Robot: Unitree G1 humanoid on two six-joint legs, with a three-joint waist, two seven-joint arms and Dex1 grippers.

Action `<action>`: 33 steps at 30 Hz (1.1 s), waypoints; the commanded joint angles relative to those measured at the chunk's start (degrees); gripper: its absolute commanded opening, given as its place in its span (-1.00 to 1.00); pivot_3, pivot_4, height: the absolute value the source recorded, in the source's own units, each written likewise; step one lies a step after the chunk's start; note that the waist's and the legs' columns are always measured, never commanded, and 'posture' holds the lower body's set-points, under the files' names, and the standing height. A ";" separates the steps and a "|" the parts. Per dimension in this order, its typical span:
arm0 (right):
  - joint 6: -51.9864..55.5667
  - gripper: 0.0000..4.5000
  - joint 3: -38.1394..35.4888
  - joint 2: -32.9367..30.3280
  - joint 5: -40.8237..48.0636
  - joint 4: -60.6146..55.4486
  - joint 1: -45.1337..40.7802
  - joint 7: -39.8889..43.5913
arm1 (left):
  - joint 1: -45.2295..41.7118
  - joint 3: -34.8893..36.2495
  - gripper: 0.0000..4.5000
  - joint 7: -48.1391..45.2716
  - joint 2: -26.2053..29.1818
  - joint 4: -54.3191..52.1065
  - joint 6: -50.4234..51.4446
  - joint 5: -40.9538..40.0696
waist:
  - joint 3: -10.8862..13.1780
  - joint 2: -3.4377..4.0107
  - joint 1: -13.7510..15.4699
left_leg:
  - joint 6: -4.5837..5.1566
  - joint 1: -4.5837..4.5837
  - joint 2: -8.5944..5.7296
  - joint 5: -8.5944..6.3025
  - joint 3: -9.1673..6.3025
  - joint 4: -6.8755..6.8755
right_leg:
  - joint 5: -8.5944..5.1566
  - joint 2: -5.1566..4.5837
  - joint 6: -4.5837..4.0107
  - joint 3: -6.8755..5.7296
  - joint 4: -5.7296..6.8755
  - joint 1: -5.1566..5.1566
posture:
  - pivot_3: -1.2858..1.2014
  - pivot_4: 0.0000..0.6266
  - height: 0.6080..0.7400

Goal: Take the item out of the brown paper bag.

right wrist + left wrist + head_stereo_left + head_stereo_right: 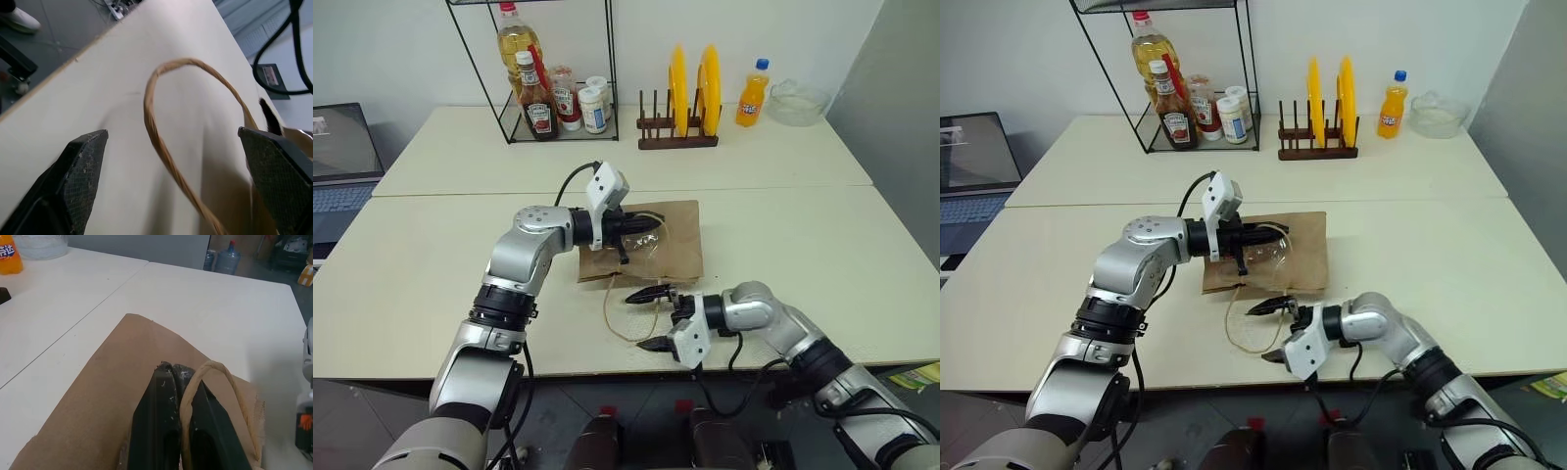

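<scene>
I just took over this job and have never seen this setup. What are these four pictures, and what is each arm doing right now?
The two wide pictures come from the robot's head, looking down over its arms; the other two come from cameras on its wrists. A brown paper bag lies flat on the white table. The left gripper is shut on one cord handle, over the bag. The right gripper is open near the table's front edge, with the other handle lying between its fingers, not gripped. Bottles and plates stand at the back.

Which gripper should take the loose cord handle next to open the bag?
Right. The right gripper is open beside the loose cord handle lying on the table. The left gripper is shut on the other handle over the brown paper bag.
</scene>
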 commanded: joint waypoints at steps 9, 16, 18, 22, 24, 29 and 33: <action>45.94 1.00 2.10 -2.55 18.13 -17.17 -0.77 21.66 | -0.29 1.05 -0.98 0.85 0.18 -3.70 0.35 -0.85 | 0.00 0.00 0.30 | 0.06 -0.02 -0.01 -0.04 -0.07 0.00 | 0.00 -0.01 0.00 -0.03 0.00 -0.01 | 0.03 -0.52 1.00; 49.73 0.11 0.73 0.09 18.22 -15.17 -2.14 21.08 | -0.56 0.98 -1.00 1.00 -0.06 -4.22 0.69 -1.16 | 0.00 0.00 0.34 | 0.02 -0.03 -0.01 -0.02 -0.05 -0.01 | 0.00 -0.02 0.01 -0.02 0.00 -0.03 | 0.03 -0.52 1.00; 49.57 -0.21 0.61 0.78 17.85 -14.26 -2.48 20.81 | -1.02 1.06 -1.00 1.08 -0.10 -3.79 0.53 -1.04 | 0.00 0.00 0.33 | 0.02 -0.03 -0.01 -0.02 -0.06 -0.01 | 0.00 -0.01 0.01 -0.03 0.00 -0.03 | 0.03 -0.52 1.00; 49.17 -0.85 0.67 1.46 17.04 -12.54 -3.57 21.13 | -1.96 1.17 -1.00 1.15 -0.21 -3.04 0.43 -0.95 | 0.00 0.00 0.31 | 0.02 -0.03 -0.01 -0.02 -0.06 -0.01 | 0.00 -0.01 0.01 -0.03 -0.01 -0.03 | 0.03 -0.52 1.00; 49.83 -0.99 0.67 1.72 17.43 -12.20 -4.24 21.93 | -2.19 1.14 -1.00 1.12 -0.22 -2.73 0.24 -0.86 | 0.00 0.00 0.30 | 0.02 -0.03 -0.02 -0.02 -0.06 -0.01 | 0.00 -0.02 0.00 -0.03 -0.01 -0.03 | 0.03 -0.52 1.00; 49.46 -0.99 0.51 1.66 17.06 -10.68 -5.16 22.55 | -2.49 1.06 -1.00 1.16 -0.29 -2.29 0.01 -0.73 | 0.00 0.00 0.27 | 0.01 -0.03 -0.01 -0.02 -0.05 -0.02 | 0.00 -0.02 0.01 -0.03 -0.01 -0.04 | 0.03 -0.52 1.00; 47.21 -0.99 0.88 0.77 14.55 -8.67 -5.73 21.67 | -3.55 1.99 -1.00 1.54 -0.27 -1.21 0.32 -1.14 | 0.00 0.00 0.27 | 0.02 -0.03 -0.02 -0.02 -0.06 -0.01 | 0.00 -0.02 0.01 -0.03 -0.01 -0.04 | 0.03 -0.52 1.00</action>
